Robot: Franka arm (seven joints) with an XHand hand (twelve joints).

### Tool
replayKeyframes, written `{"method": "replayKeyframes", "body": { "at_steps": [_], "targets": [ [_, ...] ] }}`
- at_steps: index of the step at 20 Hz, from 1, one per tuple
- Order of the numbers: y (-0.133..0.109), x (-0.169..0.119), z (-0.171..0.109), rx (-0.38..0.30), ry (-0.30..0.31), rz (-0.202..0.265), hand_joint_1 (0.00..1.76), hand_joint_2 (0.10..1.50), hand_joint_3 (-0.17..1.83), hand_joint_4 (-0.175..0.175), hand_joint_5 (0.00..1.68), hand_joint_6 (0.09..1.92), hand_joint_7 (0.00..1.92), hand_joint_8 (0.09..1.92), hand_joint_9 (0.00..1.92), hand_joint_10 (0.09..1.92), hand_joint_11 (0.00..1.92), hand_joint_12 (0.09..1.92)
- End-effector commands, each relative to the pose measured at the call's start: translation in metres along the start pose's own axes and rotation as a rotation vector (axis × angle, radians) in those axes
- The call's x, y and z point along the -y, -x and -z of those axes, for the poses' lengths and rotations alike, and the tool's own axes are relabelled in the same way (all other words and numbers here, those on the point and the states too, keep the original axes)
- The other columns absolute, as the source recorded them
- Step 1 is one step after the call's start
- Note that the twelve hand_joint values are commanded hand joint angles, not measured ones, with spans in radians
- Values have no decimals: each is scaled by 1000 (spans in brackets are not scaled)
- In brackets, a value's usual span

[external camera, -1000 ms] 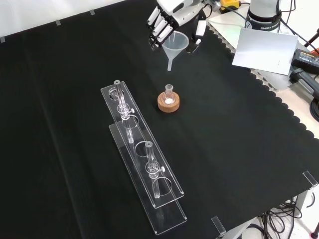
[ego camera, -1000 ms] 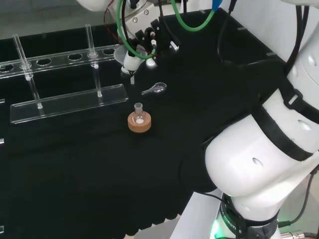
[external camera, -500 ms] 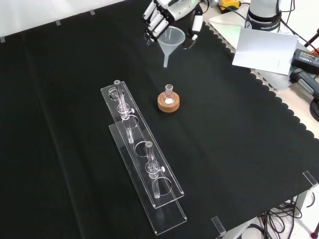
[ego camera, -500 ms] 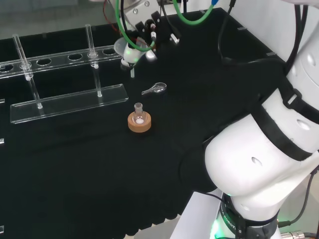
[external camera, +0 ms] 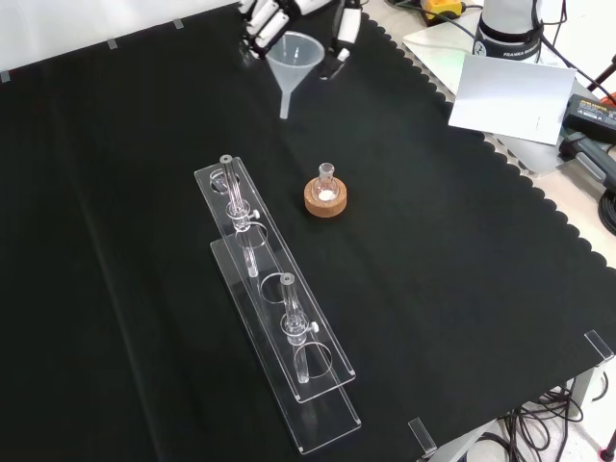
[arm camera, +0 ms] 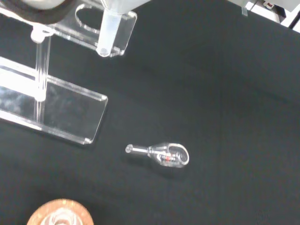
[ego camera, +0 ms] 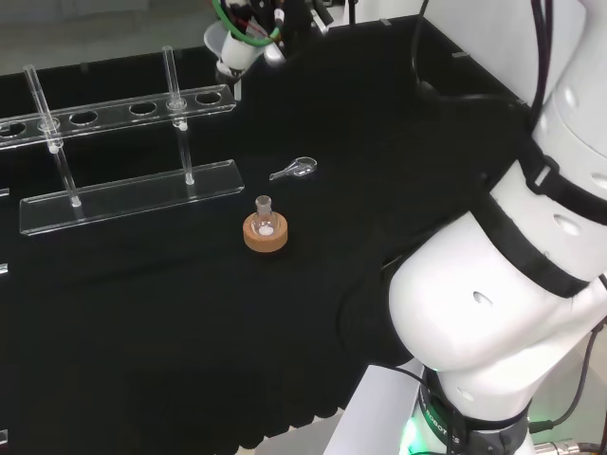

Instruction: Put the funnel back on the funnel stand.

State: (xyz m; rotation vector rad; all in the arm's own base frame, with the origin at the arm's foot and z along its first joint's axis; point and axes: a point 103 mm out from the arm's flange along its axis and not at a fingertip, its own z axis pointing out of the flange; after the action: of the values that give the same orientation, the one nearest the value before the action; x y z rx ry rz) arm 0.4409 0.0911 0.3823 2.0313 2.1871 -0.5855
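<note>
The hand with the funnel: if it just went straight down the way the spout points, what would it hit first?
Probably the end of the clear funnel stand. In the wrist view the funnel spout hangs over the rack's end, near its last hole; the hand holds it above. Depth is unclear, so it might just miss and meet the cloth.

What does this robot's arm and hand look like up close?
The arm is made of big, rounded, glossy white links with black bands at the joints. Green and black cables run to the hand, whose white fingers have black segments and tips.
</note>
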Motion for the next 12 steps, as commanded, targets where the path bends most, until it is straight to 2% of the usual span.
{"method": "replayKeyframes", "body": {
  "at_steps": [1,12],
  "targets": [
    [10,-36,4,-5,-14,18,766,769,484,-7,597,404,603,600,922,391,646,1253],
    [10,-82,-1,-34,-13,58,765,770,484,-7,587,414,601,603,915,390,647,1252]
  ]
}}
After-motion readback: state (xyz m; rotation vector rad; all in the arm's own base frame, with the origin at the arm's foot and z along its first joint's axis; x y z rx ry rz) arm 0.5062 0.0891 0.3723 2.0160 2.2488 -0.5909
